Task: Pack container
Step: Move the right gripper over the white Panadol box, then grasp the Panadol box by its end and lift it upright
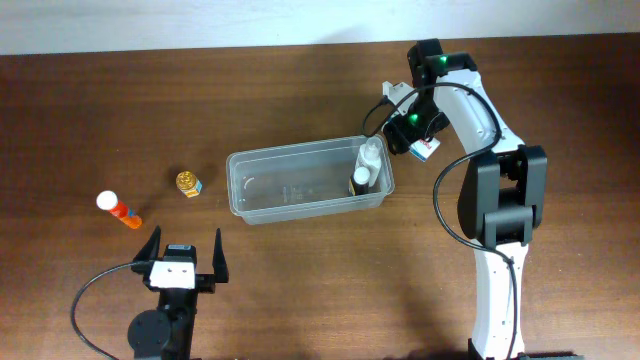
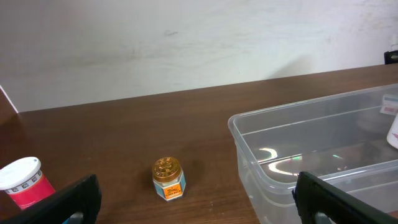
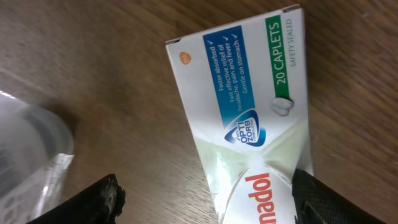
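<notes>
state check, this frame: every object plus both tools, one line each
container: upright on table, no lid, holds two bottles
bottles: inside container, at the end nearer the right arm
box: flat on table, outside container, not clamped
jar: upright on table, lid on, unpacked
tube: upright on table, cap on, unpacked
left tool: open, empty
right tool: open, straddling box
</notes>
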Controlling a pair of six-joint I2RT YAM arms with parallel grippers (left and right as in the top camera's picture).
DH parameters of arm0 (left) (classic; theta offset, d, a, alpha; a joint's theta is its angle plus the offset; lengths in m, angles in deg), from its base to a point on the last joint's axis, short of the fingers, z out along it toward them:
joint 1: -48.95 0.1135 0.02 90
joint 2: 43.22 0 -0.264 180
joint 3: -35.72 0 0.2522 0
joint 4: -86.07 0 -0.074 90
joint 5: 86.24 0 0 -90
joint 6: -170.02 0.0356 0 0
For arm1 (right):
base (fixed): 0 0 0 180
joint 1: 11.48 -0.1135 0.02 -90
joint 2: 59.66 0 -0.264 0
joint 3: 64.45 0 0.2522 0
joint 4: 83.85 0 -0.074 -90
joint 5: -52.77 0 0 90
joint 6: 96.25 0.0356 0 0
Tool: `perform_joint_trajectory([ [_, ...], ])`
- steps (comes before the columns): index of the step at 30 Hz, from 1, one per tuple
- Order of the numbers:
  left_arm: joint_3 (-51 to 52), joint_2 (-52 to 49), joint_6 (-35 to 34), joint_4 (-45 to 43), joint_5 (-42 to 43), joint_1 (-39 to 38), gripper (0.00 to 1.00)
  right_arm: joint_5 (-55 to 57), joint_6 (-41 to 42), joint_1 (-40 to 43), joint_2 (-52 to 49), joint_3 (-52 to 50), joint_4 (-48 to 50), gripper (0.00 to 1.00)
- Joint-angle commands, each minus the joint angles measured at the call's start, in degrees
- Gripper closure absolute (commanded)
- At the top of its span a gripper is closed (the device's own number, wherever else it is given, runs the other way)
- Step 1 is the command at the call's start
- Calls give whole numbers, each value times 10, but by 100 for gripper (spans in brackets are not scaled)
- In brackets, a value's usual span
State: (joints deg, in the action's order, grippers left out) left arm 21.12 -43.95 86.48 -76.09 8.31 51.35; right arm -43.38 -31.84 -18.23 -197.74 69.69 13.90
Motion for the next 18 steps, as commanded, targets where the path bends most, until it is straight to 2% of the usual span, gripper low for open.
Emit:
perform_joint_trajectory([
  [1, 3, 4, 5, 1, 6, 4, 1, 52, 9, 1, -21, 4, 7, 19],
  [7, 3, 4, 5, 1, 6, 4, 1, 83, 38, 4, -21, 5, 19, 19],
  [18, 3, 4, 5, 1, 6, 4, 1, 82, 24, 4, -21, 28, 34, 14],
])
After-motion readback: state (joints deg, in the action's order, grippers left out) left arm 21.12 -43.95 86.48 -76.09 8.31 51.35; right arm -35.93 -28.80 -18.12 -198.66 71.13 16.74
